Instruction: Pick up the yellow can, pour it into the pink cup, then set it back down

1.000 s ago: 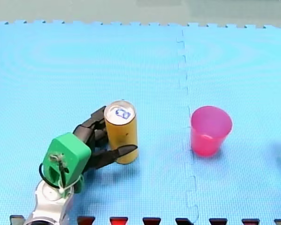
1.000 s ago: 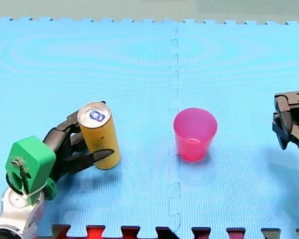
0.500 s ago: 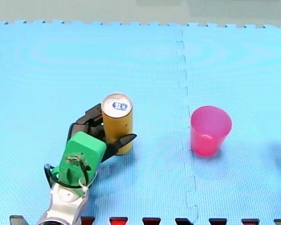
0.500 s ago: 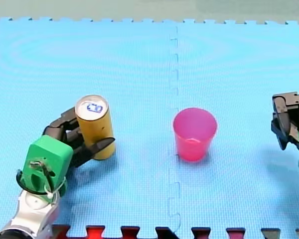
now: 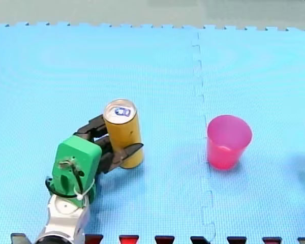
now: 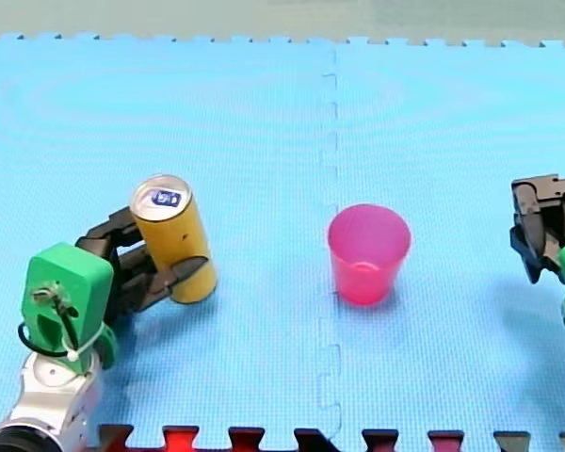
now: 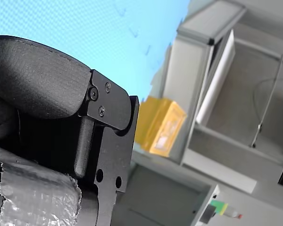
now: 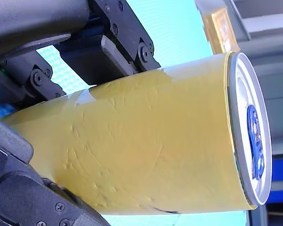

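Note:
The yellow can (image 5: 123,133) with a silver top is on the left part of the blue mat, leaning a little to the left. My left hand (image 5: 112,148) is shut on it, black fingers wrapped round its lower body; in the second wrist view the fingers (image 8: 104,42) press against the can (image 8: 146,146). The pink cup (image 5: 229,141) stands upright and open-topped to the right of the mat seam, well clear of the can. At the right edge, beyond the cup, my right hand (image 6: 544,226) holds nothing.
The blue foam mat (image 5: 142,66) has a jigsaw seam (image 5: 199,76) running front to back just left of the cup. Its toothed front edge (image 6: 264,438) lies close below my left arm. A grey cabinet (image 7: 198,84) and a yellow box (image 7: 159,125) are in the first wrist view.
My left hand has closed on the can and carried it a little left and away from me; the can now leans left. Cup and right hand have stayed put.

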Available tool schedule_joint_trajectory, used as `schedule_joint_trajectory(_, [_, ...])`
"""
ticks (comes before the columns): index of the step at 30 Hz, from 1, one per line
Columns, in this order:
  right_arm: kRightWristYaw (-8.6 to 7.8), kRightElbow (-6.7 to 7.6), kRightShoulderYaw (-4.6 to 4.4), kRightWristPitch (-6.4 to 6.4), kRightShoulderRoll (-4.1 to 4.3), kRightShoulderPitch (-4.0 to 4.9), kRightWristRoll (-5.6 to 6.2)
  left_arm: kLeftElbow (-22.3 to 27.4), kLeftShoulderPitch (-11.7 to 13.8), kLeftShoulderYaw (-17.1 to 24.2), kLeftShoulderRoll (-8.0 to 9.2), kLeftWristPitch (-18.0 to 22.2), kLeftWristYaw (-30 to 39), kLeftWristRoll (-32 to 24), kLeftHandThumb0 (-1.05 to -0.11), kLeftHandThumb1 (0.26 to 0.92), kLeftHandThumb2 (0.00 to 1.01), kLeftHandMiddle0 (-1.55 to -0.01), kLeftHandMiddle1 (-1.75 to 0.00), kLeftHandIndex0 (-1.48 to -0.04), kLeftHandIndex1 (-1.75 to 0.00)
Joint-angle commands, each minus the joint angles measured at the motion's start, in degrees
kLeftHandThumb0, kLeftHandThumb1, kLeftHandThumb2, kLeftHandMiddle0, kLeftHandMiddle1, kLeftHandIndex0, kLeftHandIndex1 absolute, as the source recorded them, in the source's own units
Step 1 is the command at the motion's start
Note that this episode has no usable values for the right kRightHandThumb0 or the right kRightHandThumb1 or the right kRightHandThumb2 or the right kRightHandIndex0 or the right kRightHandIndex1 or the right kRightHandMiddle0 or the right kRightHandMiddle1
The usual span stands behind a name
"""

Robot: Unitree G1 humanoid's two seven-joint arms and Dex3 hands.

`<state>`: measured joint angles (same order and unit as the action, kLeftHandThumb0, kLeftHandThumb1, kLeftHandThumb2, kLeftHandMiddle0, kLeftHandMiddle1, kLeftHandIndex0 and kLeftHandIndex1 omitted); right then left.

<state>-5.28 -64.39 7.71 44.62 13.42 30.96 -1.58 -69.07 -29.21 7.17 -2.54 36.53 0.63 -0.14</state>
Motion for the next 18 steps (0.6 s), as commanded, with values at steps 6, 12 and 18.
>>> schedule_joint_trajectory(6, [-0.57, -0.54, 0.18, -0.82, -0.72, 0.34, 0.76, 6.88, -0.47, 0.28, -1.52, 8.5, -1.36, -0.67, -0.379, 0.795, 0.0, -1.35, -0.03, -1.22, -0.01])
schedule_joint_trajectory(12, [-2.01, -1.16, 0.76, -1.4, -1.41, 0.67, 1.94, 12.32, -2.12, -2.42, -2.0, 5.89, -10.97, 5.57, -0.381, 0.789, 0.0, -1.36, -0.02, -1.23, 0.0])
schedule_joint_trajectory(18, [-1.8, -1.47, 0.93, -1.37, -1.85, 0.79, 1.96, 17.12, -1.58, -4.2, -2.35, 2.35, -14.53, 8.0, -0.381, 0.785, 0.0, -1.36, -0.01, -1.23, 0.0])
